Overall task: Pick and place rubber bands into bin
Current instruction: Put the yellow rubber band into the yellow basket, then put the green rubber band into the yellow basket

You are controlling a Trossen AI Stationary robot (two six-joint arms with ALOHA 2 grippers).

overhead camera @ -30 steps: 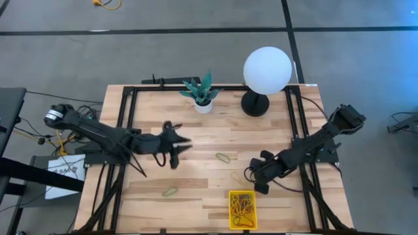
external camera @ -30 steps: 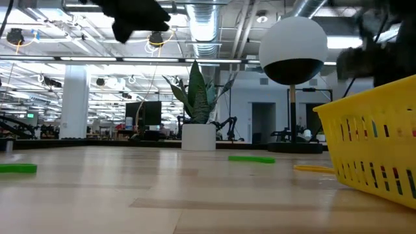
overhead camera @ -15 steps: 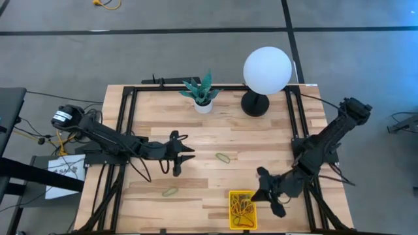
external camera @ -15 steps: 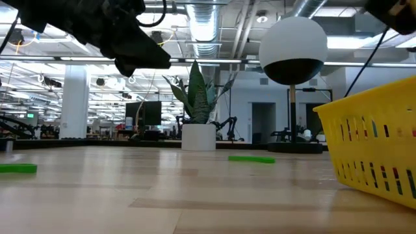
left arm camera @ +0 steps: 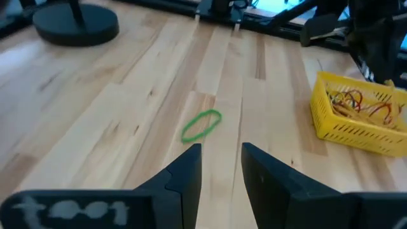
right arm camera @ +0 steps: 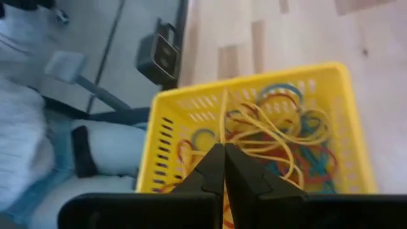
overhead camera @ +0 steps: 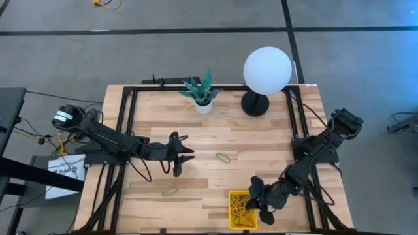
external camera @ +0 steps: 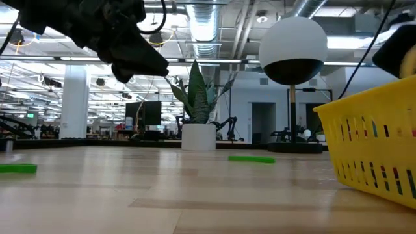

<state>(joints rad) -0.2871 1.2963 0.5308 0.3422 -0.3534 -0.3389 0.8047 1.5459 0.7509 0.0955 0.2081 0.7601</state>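
Observation:
The yellow bin [overhead camera: 243, 209] sits by the table's near edge, full of tangled rubber bands [right arm camera: 286, 137]. My right gripper [overhead camera: 259, 203] hovers over the bin, shut on a yellow rubber band [right arm camera: 224, 117]. A green band [overhead camera: 223, 157] lies flat mid-table, and another green band [overhead camera: 170, 192] lies nearer the near edge. My left gripper [overhead camera: 187, 155] is open, above the table and left of the mid-table green band [left arm camera: 201, 124], touching nothing. My right gripper [right arm camera: 224, 150] pinches a yellow rubber band between its two shut fingertips, pointing down from above the bin [right arm camera: 254, 86]. A thin strand of the band [right arm camera: 224, 108] runs out from the tips over the pile. Whether it touches the pile cannot be told.
A white plant pot [overhead camera: 203, 104] and a globe lamp [overhead camera: 267, 70] on a black base stand along the far edge. Black frame rails [overhead camera: 128, 124] run down both table sides. A person's legs in jeans [right arm camera: 108, 149] show beyond the near edge by the bin.
My right gripper has swung from the table right of centre toward the near edge and now hangs over the bin. The yellowish band that lay beside it is gone from the table. My left gripper has come down and shifted a little toward the mid-table green band.

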